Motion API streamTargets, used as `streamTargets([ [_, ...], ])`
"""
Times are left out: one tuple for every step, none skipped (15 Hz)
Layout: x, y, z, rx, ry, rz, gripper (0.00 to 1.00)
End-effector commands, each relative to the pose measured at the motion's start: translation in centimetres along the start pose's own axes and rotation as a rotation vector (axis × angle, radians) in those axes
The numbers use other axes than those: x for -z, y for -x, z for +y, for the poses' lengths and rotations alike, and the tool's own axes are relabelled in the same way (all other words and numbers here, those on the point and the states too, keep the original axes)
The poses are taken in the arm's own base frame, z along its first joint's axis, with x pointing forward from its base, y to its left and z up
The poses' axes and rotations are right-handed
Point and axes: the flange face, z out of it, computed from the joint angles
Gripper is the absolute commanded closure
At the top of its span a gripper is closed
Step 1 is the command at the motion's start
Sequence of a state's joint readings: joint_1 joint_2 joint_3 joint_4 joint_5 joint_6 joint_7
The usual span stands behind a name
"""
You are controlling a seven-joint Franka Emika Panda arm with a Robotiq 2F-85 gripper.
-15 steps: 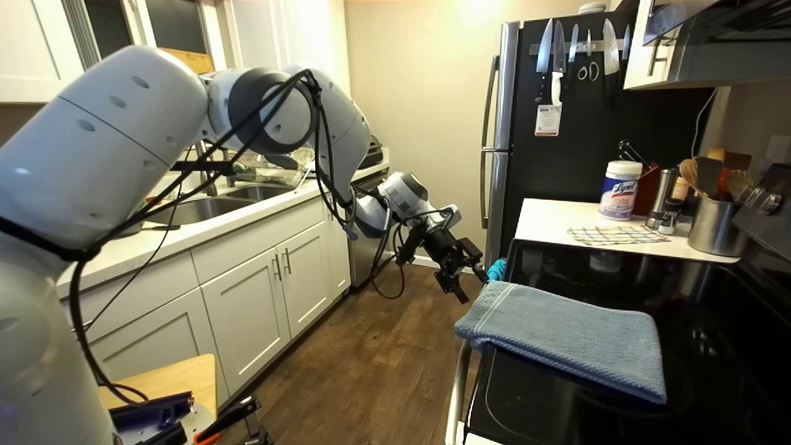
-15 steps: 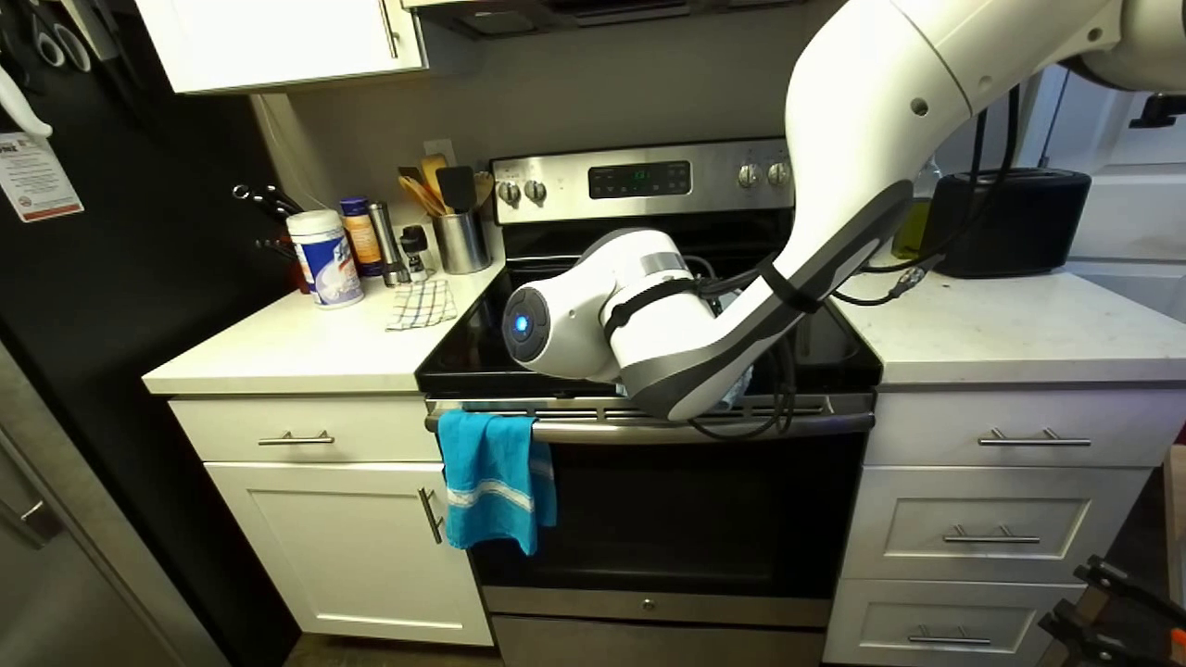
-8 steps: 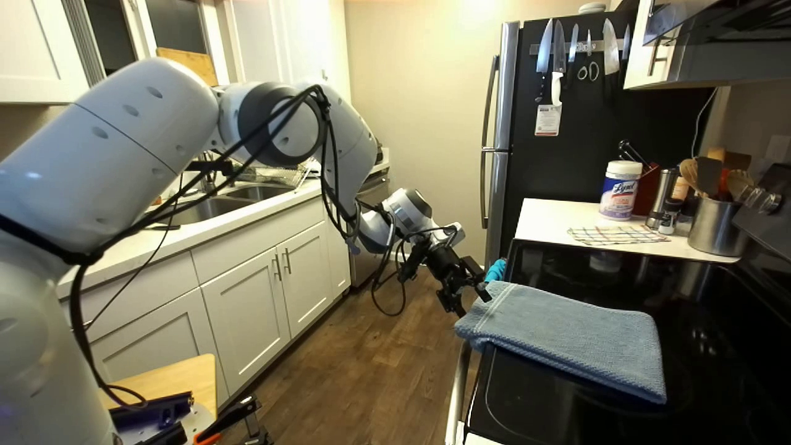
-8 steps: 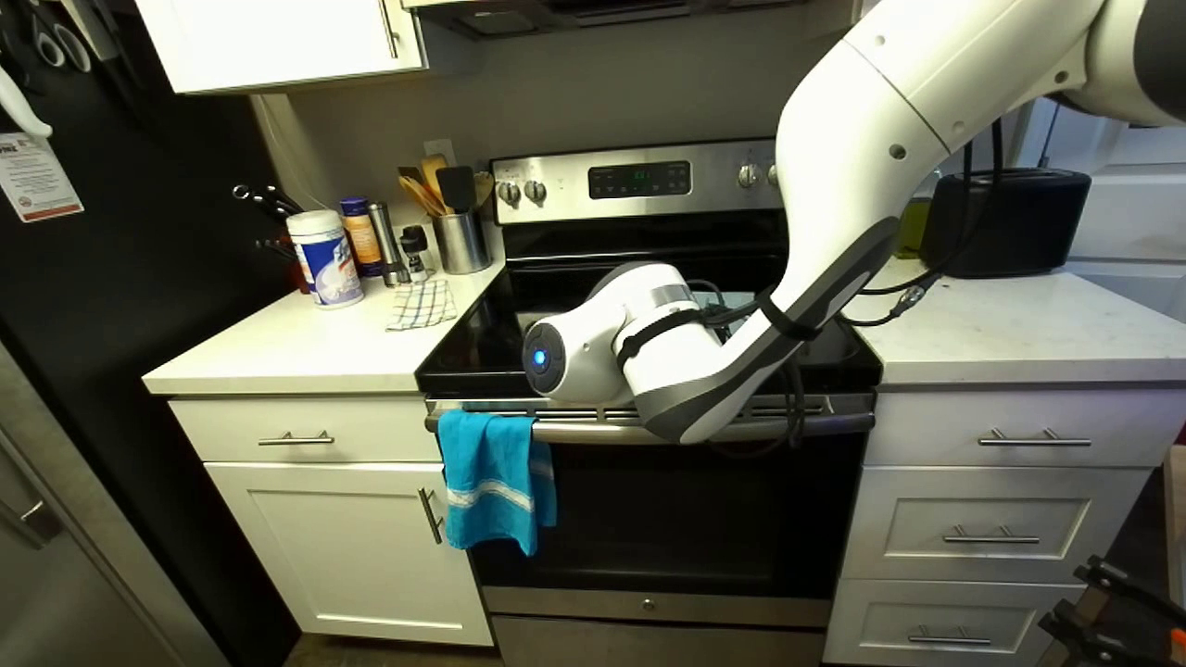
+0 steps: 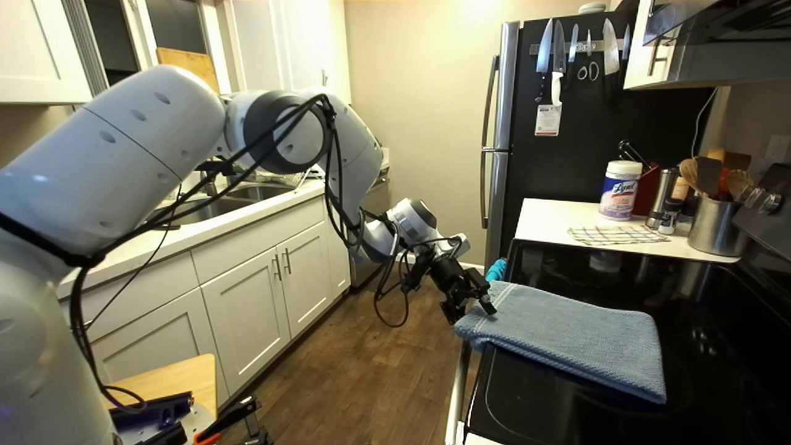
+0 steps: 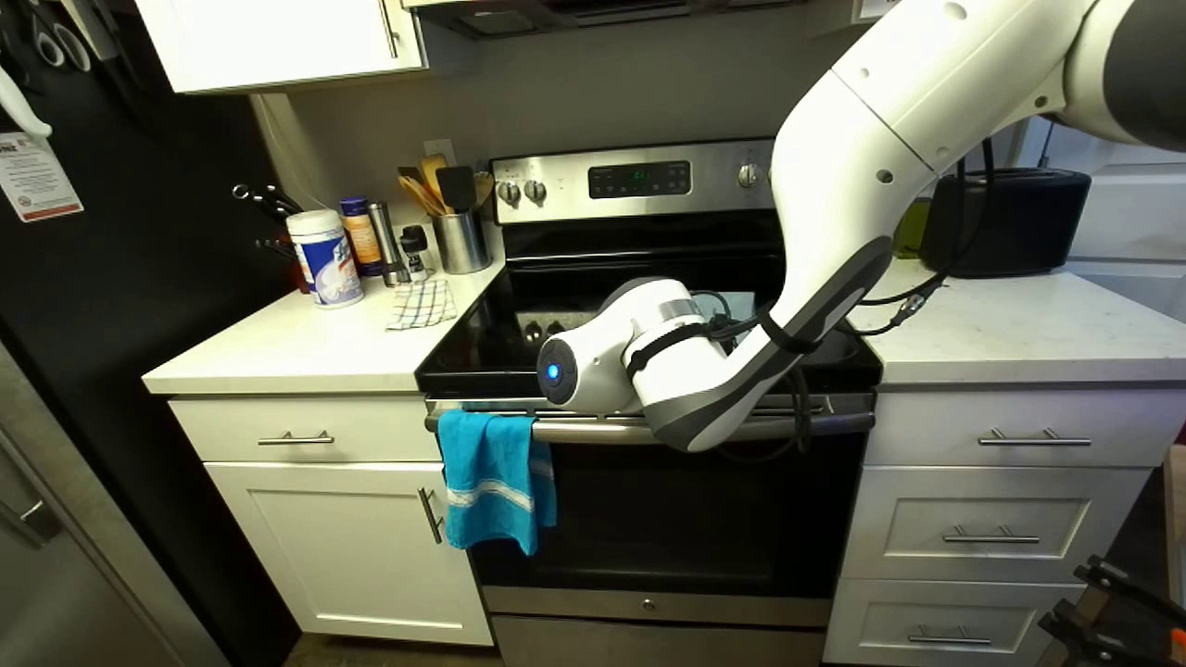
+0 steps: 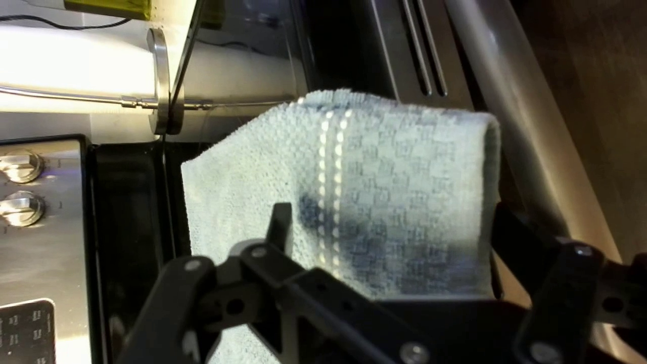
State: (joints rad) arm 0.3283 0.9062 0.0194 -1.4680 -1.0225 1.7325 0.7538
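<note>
A folded grey-blue towel (image 5: 575, 337) lies on the black stovetop (image 5: 550, 414), its double-stitched end overhanging the front edge. My gripper (image 5: 471, 311) is at that overhanging end, tilted downward, with its jaws spread wide. In the wrist view the towel (image 7: 399, 162) fills the gap of the gripper (image 7: 393, 222). One finger (image 7: 280, 220) stands over the towel's upper face; the opposite one is just outside its front edge, close to the oven handle (image 7: 546, 121). Whether either finger touches the cloth I cannot tell. The arm mostly hides the towel in an exterior view.
A turquoise towel (image 6: 491, 482) hangs on the oven handle's end. On the counter beside the stove stand a wipes tub (image 6: 324, 259), a utensil holder (image 6: 461, 243) and a checked cloth (image 6: 422, 304). A black toaster (image 6: 1005, 222) is on the opposite counter. Knives hang on the fridge (image 5: 513, 185).
The arm has come down and toward the stove. My gripper has gone from above and beside the towel's end to level with it, jaws still wide. The towel has not moved.
</note>
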Motion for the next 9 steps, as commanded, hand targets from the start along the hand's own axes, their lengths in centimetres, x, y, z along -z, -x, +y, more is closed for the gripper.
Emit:
streamTargets([
  [-0.42, -0.20, 0.52, 0.013, 0.005, -0.007, 0.00],
  [-0.49, -0.19, 0.57, 0.012, 0.009, -0.007, 0.00],
  [-0.56, -0.16, 0.62, 0.012, 0.013, -0.008, 0.00],
  [-0.64, -0.14, 0.71, 0.012, 0.020, -0.007, 0.00],
  [-0.73, -0.16, 0.81, 0.012, 0.024, -0.008, 0.00],
  [-0.84, -0.19, 0.96, 0.011, 0.030, -0.008, 0.00],
  [-0.93, -0.21, 1.09, 0.010, 0.034, -0.009, 0.00],
  [-1.02, -0.24, 1.22, 0.009, 0.038, -0.009, 0.00],
  [-1.09, -0.26, 1.33, 0.009, 0.042, -0.009, 0.00],
])
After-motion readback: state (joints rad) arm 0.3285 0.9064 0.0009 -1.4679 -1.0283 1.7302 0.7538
